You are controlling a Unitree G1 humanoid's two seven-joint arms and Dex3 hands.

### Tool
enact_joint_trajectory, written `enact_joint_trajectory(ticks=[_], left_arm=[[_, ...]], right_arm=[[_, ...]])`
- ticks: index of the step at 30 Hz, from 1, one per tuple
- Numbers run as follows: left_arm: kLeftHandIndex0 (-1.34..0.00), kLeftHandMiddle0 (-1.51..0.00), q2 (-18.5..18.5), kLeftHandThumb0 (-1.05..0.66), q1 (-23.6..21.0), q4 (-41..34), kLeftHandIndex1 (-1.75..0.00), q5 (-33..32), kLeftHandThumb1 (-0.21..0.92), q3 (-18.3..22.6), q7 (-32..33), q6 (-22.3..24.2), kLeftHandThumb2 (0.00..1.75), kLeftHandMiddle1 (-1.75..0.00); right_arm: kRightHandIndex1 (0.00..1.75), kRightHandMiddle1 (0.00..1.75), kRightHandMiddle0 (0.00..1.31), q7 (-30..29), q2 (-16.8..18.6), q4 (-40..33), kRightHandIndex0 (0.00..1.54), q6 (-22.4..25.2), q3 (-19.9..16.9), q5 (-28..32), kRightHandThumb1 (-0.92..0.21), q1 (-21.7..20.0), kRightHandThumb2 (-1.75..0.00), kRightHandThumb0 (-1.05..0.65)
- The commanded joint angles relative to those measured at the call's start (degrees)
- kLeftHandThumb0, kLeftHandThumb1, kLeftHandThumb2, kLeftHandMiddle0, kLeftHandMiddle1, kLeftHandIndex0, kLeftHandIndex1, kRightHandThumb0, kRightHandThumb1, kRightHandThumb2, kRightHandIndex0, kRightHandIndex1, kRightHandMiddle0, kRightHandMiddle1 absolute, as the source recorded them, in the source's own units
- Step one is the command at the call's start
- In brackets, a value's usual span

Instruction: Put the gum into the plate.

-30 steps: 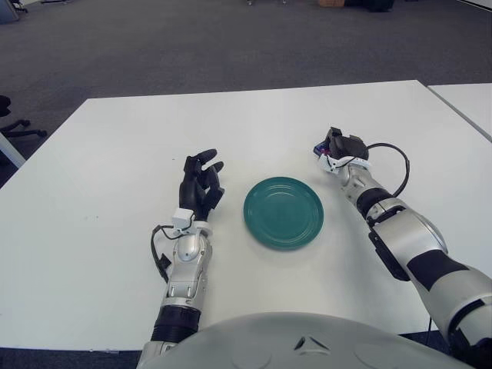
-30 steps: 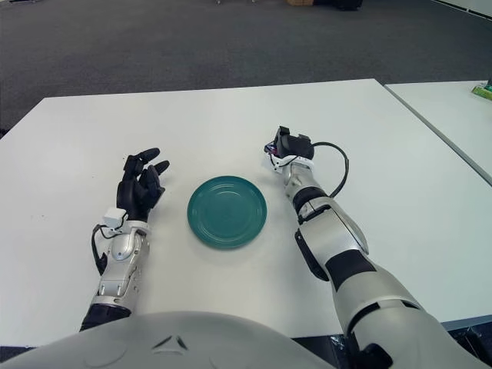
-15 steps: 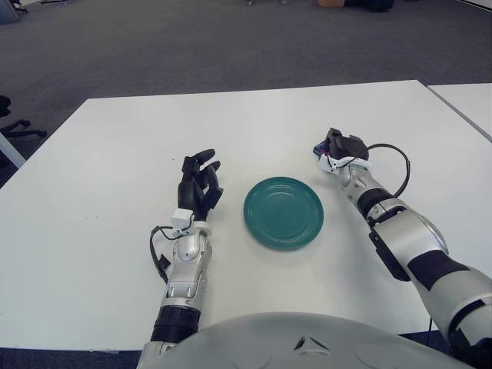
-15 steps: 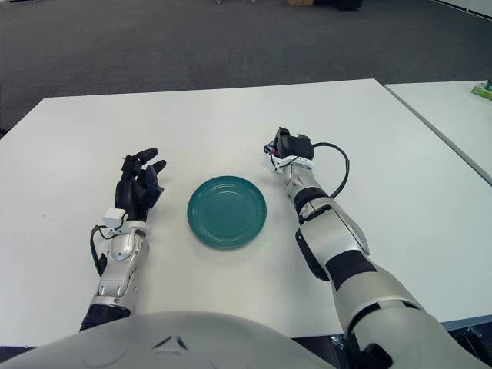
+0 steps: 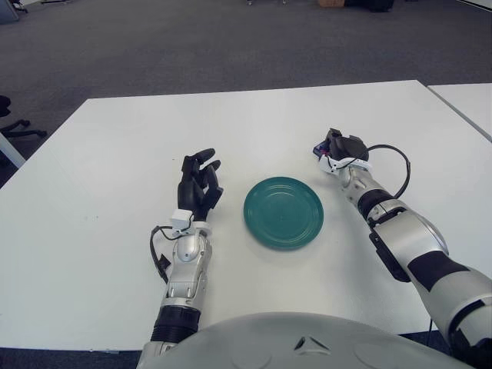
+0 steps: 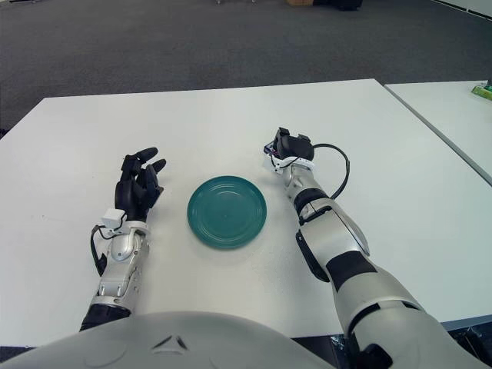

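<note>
- The right hand (image 5: 340, 147) rests on the white table (image 5: 108, 154), beyond and to the right of the green plate (image 5: 283, 212), its fingers curled down over a small object.
- That object is taken to be the gum (image 5: 322, 151): only a purple-and-white sliver shows at the hand's plate-facing edge, so its long axis cannot be told. The fingers appear closed around it, and it sits at or near the table surface, not yet clearly lifted.
- The plate is empty and lies toward the robot and to the left of the gum, near but not touching.
- The coming move likely calls for opening the right hand and grasping the gum again.
- The left hand (image 5: 199, 185) is held above the table just left of the plate, fingers relaxed, holding nothing.
</note>
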Motion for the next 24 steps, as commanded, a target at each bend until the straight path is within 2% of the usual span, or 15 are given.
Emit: enact_joint_trajectory(ticks=[1, 3, 4, 6, 9, 12, 16, 24], left_arm=[[-0.29, -0.35, -2.03, -0.77, -1.03, 0.84, -1.18, -0.03, 0.92, 0.22, -0.34, -0.76, 0.71, -0.9], [-0.29, -0.35, -2.07, -0.76, -1.23, 1.15, -1.18, -0.25, 0.92, 0.27, -0.5, -1.07, 0.7, -0.9], [-0.29, -0.35, -2.1, -0.76, -1.32, 1.34, -1.18, -0.33, 0.92, 0.28, -0.55, -1.21, 0.7, -0.9], [-0.29, -0.35, -2.15, -0.76, -1.42, 1.55, -1.17, -0.57, 0.92, 0.29, -0.72, -1.38, 0.7, -0.9], [-0.29, -0.36, -2.24, -0.75, -1.52, 1.76, -1.18, -1.0, 0.92, 0.32, -1.07, -1.71, 0.7, -0.9], [-0.3, -0.36, -2.3, -0.74, -1.62, 2.04, -1.18, -0.98, 0.92, 0.37, -1.1, -2.29, 0.69, -0.9], [-0.3, -0.36, -2.34, -0.74, -1.8, 2.49, -1.17, -0.39, 0.92, 0.43, -0.67, -2.78, 0.69, -0.9], [-0.29, -0.36, -2.24, -0.75, -1.96, 2.87, -1.16, 0.41, 0.92, 0.62, -0.12, -3.45, 0.7, -0.9]], right_arm=[[1.19, 1.35, 0.08, 3.72, 0.51, 1.92, 0.28, 2.09, 0.98, -0.66, -0.9, 1.78, -0.65, -0.66], [0.83, 0.95, 0.03, 4.57, 0.54, 2.07, 0.2, 3.07, 1.02, -0.52, -0.91, 1.69, -0.65, -0.78], [0.74, 0.88, 0.02, 4.94, 0.55, 2.11, 0.2, 3.46, 1.01, -0.43, -0.91, 1.65, -0.65, -0.79], [0.44, 0.62, 0.01, 5.66, 0.69, 2.16, 0.2, 4.32, 1.02, -0.33, -0.92, 1.56, -0.66, -0.85], [0.19, 0.3, 0.0, 6.87, 1.3, 2.13, 0.14, 5.96, 1.15, -0.29, -0.92, 1.19, -0.67, -0.93], [0.09, 0.11, 0.0, 8.12, 1.84, 2.01, 0.08, 7.27, 1.48, -0.39, -0.92, 0.68, -0.69, -0.98], [0.03, 0.02, 0.0, 9.74, 1.86, 1.99, 0.04, 8.21, 2.03, -0.59, -0.92, 0.38, -0.71, -1.02], [0.0, 0.0, 0.0, 12.66, 2.27, 1.82, 0.0, 10.01, 1.67, 0.26, -0.92, -0.19, -0.7, -1.05]])
